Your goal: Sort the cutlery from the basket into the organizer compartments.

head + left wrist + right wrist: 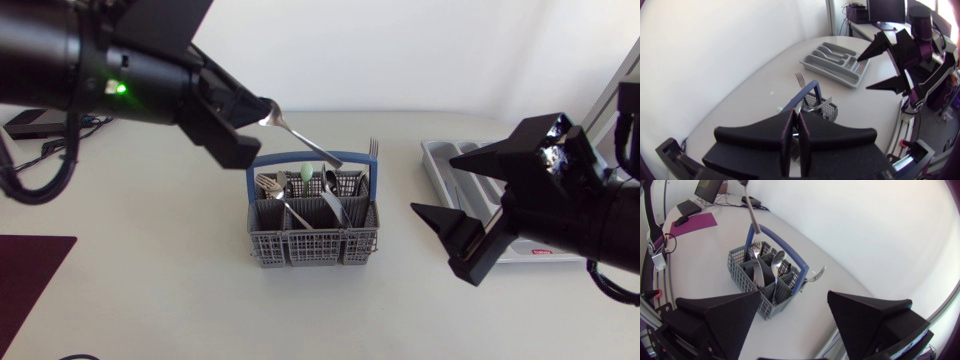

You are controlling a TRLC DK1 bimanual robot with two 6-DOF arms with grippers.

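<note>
The grey cutlery basket [313, 232] with a blue handle [300, 157] stands mid-table and holds several spoons and forks. My left gripper [262, 108] hangs above its far left corner, shut on a silver utensil [300, 135] that slants down toward the handle. In the left wrist view the fingers [790, 131] press together over the basket [826, 107]. My right gripper [445, 190] stands open and empty to the right of the basket, in front of the grey organizer [445, 160]. The right wrist view shows the raised utensil [753, 217] above the basket [742, 272].
A fork [372, 150] sticks up at the basket's far right corner, and a mint-green handle [306, 172] stands inside. A dark purple mat [30, 270] lies at the near left. The organizer [835, 62] sits by the table's right edge.
</note>
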